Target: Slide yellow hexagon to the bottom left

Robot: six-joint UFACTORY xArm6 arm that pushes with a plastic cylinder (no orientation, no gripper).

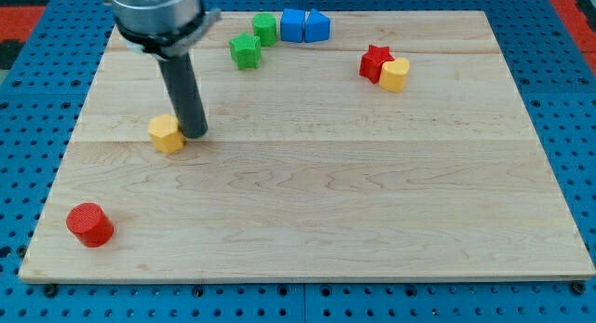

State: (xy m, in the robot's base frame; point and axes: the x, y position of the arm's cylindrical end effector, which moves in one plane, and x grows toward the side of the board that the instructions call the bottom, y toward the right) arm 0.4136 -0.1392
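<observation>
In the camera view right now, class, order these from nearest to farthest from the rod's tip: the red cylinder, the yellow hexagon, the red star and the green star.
1. Yellow hexagon, touching my tip on its left.
2. Green star, toward the view's top.
3. Red cylinder, bottom left.
4. Red star, top right.

No readable text, labels, brands, numbers or signs anywhere in the camera view: none on the wooden board [372, 193], on the coloured blocks, or on the rod.
</observation>
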